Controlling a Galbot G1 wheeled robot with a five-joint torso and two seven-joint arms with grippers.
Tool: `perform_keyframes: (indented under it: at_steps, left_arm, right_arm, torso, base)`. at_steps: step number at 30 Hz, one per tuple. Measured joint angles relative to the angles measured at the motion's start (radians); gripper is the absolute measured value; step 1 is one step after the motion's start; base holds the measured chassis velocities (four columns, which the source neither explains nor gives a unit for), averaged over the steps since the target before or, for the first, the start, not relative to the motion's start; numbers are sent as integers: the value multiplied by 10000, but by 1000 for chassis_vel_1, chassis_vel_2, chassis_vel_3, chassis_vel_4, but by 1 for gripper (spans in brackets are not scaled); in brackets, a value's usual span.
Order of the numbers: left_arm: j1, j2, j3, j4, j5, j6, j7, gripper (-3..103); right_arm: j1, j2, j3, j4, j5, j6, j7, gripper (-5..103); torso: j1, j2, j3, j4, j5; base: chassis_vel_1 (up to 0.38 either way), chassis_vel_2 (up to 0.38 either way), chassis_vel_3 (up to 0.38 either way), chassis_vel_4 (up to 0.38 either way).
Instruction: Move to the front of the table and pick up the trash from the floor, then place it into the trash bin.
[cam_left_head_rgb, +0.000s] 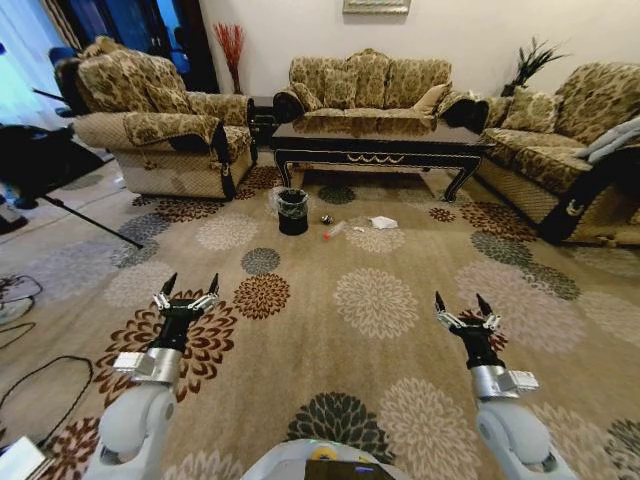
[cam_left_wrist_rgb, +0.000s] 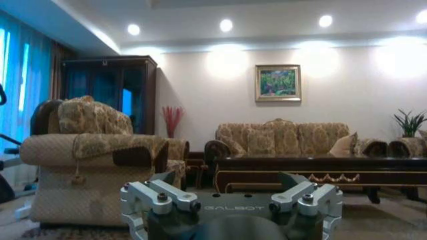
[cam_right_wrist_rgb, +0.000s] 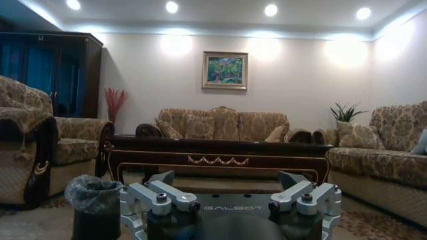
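Observation:
The dark brown table (cam_left_head_rgb: 380, 150) with gold ornament stands far ahead, in front of the middle sofa. On the carpet before it sits the black trash bin (cam_left_head_rgb: 292, 211) with a clear bag over its rim. To the bin's right lies the trash: a dark ball (cam_left_head_rgb: 326, 219), a clear bottle with a red cap (cam_left_head_rgb: 334, 230) and white paper (cam_left_head_rgb: 383, 222). My left gripper (cam_left_head_rgb: 192, 282) and right gripper (cam_left_head_rgb: 460, 300) are both open and empty, held low and well short of the trash. In the right wrist view, the trash bin (cam_right_wrist_rgb: 93, 200) and table (cam_right_wrist_rgb: 217, 160) lie beyond the right gripper (cam_right_wrist_rgb: 230, 182).
An armchair (cam_left_head_rgb: 160, 135) stands at the left and a sofa (cam_left_head_rgb: 565, 150) at the right, flanking the table. A tripod leg (cam_left_head_rgb: 90, 222) and cables (cam_left_head_rgb: 40, 390) lie on the floor at the left. Open patterned carpet (cam_left_head_rgb: 370, 300) stretches between me and the trash.

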Motion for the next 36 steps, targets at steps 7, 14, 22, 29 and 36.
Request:
perform_keyframes:
  at_steps: [7,14,22,29,36]
  left_arm:
    - [63,102,-196,-250,-147,51,-230,100]
    - [123,193,-218,-245,-220,357,-448,100]
    - [46,850,-186,-338,-785,2281,-835,100]
    - [29,945,-274,-268,-957,2528,-796,100]
    - [128,861,-294,-425,-1053,2530,-648,100]
  right_arm:
    - [87,3,-41,-116,-14,19,-10,100]
    - [195,2,-69,-171,-13,20,-10,100]
    - [164,-138,-49,-11,-13,22,-24,100]
    - [132,-119,-74,37,-46,49,-54,100]
    - [105,-49,-138,22,-155,87,-66,100]
  torso:
    - [5,11,8,1,1]
    - [8,19,14,1,3]
    - [13,26,20,-3,-6]
    - [12,28,22,0,-3]
    - [13,32,26,1,3]
  base:
    - [-173,182,186,-185]
    - [-295,286,313,-279]
    - [-357,340,366,-350]
    - [-363,357,358,-372]
    - [-339,341,346,-328]
